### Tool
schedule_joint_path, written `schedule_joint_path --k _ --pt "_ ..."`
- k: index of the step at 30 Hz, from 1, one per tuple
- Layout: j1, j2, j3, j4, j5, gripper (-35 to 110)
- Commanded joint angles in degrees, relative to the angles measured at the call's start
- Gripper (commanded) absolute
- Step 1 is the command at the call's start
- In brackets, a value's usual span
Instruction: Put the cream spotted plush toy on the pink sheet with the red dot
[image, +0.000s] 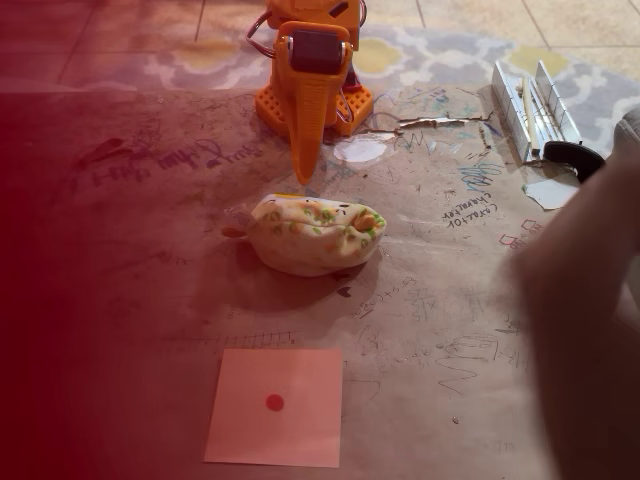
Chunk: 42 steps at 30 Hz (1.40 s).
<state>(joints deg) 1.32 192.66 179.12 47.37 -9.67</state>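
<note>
The cream spotted plush toy (315, 235) lies on its side in the middle of the brown paper-covered table, with green and orange spots showing. My orange gripper (303, 178) points down just behind the toy's top edge; its fingers are pressed into one narrow wedge, shut, with nothing between them. Whether the tip touches the toy I cannot tell. The pink sheet with the red dot (275, 405) lies flat near the front edge, about a toy's length in front of the toy, with nothing on it.
The arm's orange base (312, 105) stands at the back of the table. A metal rail-like object (532, 108) and a black part (573, 157) sit at the back right. A large blurred dark shape (590, 320), perhaps a person's arm, covers the right side.
</note>
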Motion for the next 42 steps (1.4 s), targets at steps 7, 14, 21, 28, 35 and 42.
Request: schedule_joint_path --k 7,14,21,28,35,42 --pt "0.0 0.7 -1.14 -0.26 -0.44 0" --pt "0.7 0.7 -1.14 -0.35 0.35 0" --pt "0.7 0.7 -1.14 -0.35 0.35 0" --pt "0.62 0.7 -1.14 -0.35 0.35 0" --pt "0.26 0.7 -1.14 -0.35 -0.09 0" --pt "0.09 0.7 -1.14 -0.35 -0.35 0"
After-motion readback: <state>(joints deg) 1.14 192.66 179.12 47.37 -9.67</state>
